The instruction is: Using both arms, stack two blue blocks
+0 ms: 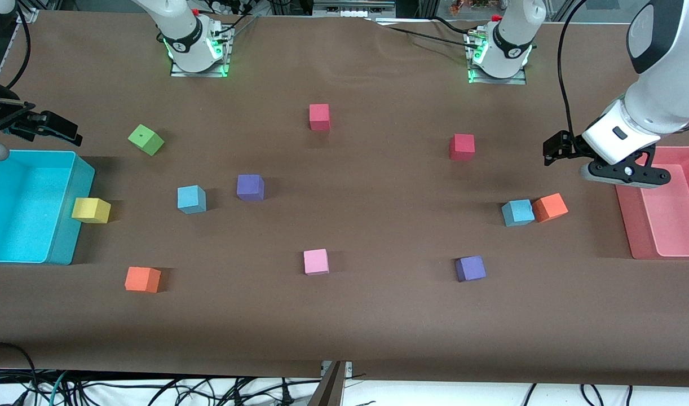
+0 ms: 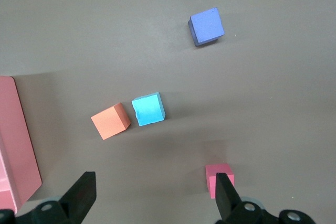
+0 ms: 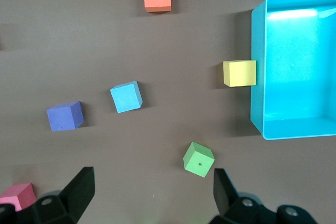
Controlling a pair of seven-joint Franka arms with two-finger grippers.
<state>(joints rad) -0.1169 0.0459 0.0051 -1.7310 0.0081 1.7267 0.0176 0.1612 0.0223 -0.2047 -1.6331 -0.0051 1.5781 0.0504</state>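
One blue block (image 1: 191,199) lies toward the right arm's end of the table, beside a purple cube (image 1: 250,187); it also shows in the right wrist view (image 3: 126,97). The other blue block (image 1: 517,212) lies toward the left arm's end, close beside an orange cube (image 1: 550,207); it also shows in the left wrist view (image 2: 148,109). My left gripper (image 1: 626,172) (image 2: 155,195) is open and empty, up over the table by the pink bin's edge. My right gripper (image 1: 51,128) (image 3: 152,195) is open and empty, high over the table by the cyan bin and the green cube (image 3: 198,159).
A cyan bin (image 1: 68,225) stands at the right arm's end with a yellow cube (image 1: 91,210) against it. A pink bin (image 1: 632,225) stands at the left arm's end. Red cubes (image 1: 319,117) (image 1: 462,146), a pink cube (image 1: 316,261), a purple cube (image 1: 471,268) and an orange cube (image 1: 142,279) are scattered.
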